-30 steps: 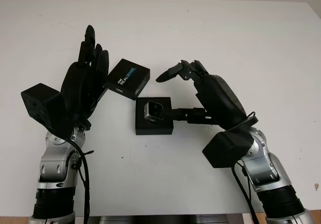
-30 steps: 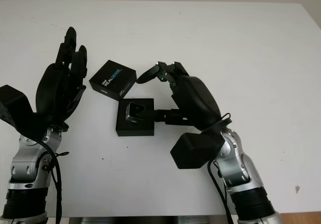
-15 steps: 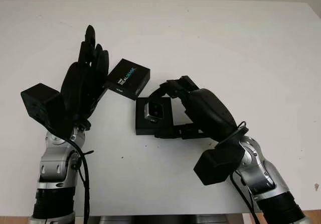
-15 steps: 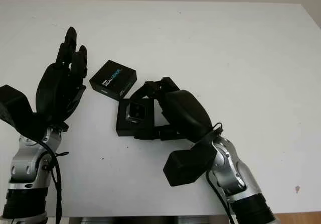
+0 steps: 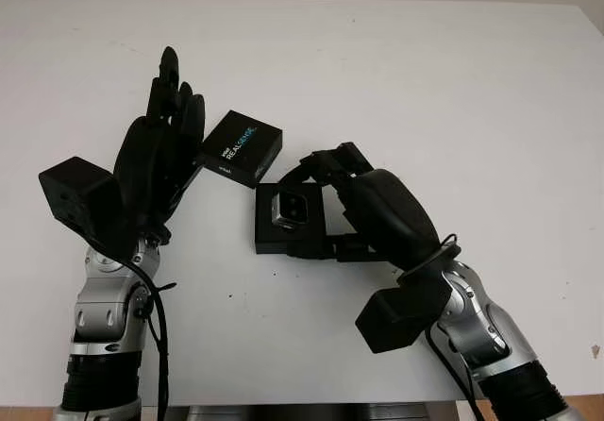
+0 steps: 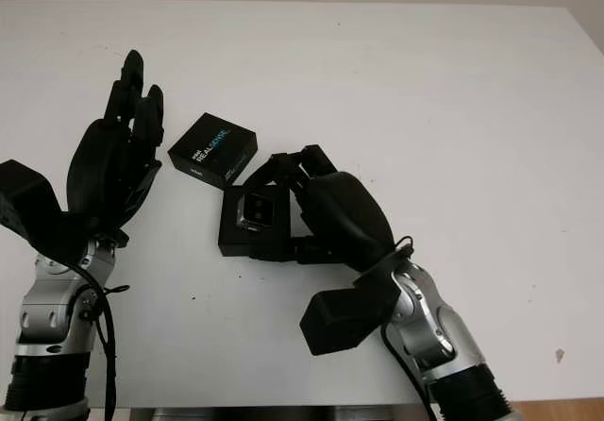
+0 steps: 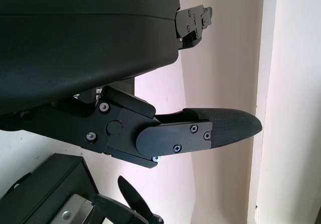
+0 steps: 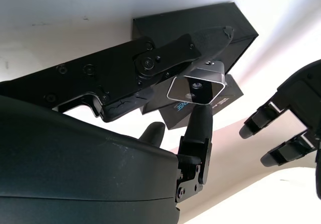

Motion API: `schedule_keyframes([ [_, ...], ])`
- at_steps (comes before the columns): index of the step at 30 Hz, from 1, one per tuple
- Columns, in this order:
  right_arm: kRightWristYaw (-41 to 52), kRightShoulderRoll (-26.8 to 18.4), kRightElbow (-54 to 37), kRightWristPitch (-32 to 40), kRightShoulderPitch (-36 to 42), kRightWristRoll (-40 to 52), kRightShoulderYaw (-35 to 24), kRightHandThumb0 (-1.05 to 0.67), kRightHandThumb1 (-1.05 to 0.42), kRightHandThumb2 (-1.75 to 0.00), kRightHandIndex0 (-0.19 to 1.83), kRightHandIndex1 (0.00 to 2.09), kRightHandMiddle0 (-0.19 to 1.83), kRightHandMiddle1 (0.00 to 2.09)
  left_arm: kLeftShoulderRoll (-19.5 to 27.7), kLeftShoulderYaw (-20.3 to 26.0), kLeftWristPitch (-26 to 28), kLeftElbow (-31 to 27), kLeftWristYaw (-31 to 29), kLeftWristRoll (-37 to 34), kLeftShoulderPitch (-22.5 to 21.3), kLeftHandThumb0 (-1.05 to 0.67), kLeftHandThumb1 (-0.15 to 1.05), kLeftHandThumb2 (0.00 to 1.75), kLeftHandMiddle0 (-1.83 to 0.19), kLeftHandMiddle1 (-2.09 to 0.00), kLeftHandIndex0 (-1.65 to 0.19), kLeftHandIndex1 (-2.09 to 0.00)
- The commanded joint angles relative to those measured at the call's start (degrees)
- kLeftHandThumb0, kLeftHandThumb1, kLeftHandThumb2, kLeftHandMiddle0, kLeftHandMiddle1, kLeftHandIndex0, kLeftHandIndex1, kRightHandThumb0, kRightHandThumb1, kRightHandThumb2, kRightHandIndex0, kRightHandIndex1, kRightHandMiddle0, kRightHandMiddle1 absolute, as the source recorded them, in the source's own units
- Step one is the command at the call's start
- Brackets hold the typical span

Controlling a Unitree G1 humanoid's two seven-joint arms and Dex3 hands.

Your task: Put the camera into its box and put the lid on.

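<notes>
Currently our right hand (image 5: 330, 190) has its fingers either side of the camera (image 5: 289, 208), sitting in the box (image 5: 267, 239). We judge it small, rigid, slick metal; lens fragile. Left hand (image 5: 160, 157) open beside lid (image 5: 241, 147).

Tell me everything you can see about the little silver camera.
The camera is a small block with rounded corners, a silvery metal-looking shell and a dark front face set with lenses, facing up. It sits on the open black box, near the middle of the white table. The right hand is half open around it: in the right wrist view one finger crosses above the camera and another reaches in from below. The printed lid lies just beyond, beside the raised left hand.
</notes>
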Motion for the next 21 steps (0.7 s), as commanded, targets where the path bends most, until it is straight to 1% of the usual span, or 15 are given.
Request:
schedule_keyframes([
  [1,0.0,0.4,-0.3,1.2,-0.8,0.6,-1.0,-0.66,-1.01,-0.06,-0.08,1.13,0.07,1.33,0.6,0.3,-0.2,-0.3,-0.1,0.1,-0.2,-0.78,1.05,0.51,0.19,0.0,0.19,0.0],
  [5,0.1,0.6,-0.6,2.6,-2.0,2.0,-1.9,-0.65,-0.99,-0.05,-0.08,1.14,0.07,1.31,0.6,0.4,-0.4,-0.3,-0.2,0.0,-0.2,-0.78,1.05,0.51,0.19,0.0,0.19,0.0],
  [10,0.9,0.6,-1.0,4.5,-3.0,2.9,-2.7,-0.69,-0.99,-0.06,-0.05,1.13,0.11,1.24,0.9,0.2,-0.1,-0.6,-0.2,0.3,-0.1,-0.79,1.05,0.51,0.19,0.0,0.19,0.0],
  [14,0.6,0.4,-0.8,4.0,-3.0,3.2,-2.4,-0.69,-0.97,-0.05,-0.03,1.12,0.15,1.23,0.7,0.3,0.4,-1.0,0.0,-0.2,0.0,-0.79,1.05,0.5,0.19,0.0,0.19,0.0],
  [21,1.3,0.5,-1.4,4.0,-2.5,3.3,-2.6,-0.68,-0.97,-0.05,-0.03,1.12,0.16,1.22,0.8,0.2,0.5,-1.2,0.2,0.1,0.0,-0.77,1.05,0.52,0.19,0.0,0.19,0.0],
])
